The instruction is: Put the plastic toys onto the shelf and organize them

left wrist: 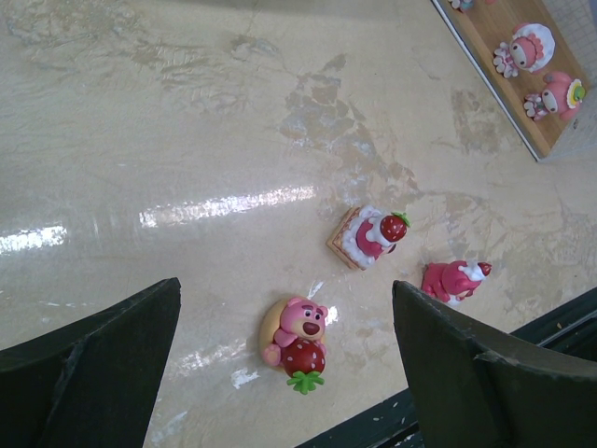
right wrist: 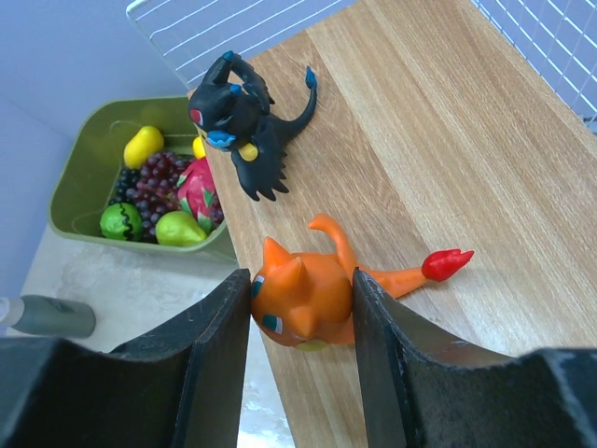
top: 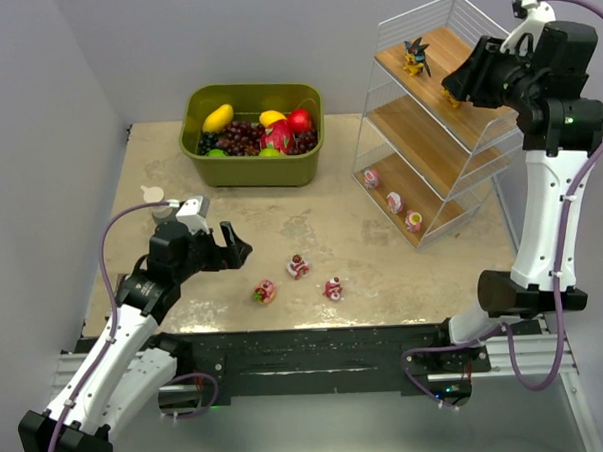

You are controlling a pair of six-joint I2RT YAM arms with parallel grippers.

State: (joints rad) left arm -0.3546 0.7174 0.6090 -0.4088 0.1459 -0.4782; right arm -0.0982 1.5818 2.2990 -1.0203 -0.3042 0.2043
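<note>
Though barely visible overhead, orange creature [right wrist: 303,303] sits clamped between right jaws.

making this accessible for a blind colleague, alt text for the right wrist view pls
The right gripper grips an orange creature at the near edge of a wooden shelf board. A black creature with blue markings stands farther along the board. Below, a green bin holds fruit.

On the shelf's [top: 425,153] top tier, bare wood is lying open around the orange toy [right wrist: 303,299], the black toy [right wrist: 244,121] is standing near it along the open edge, and wire mesh [right wrist: 233,23] is fencing the far end.
</note>
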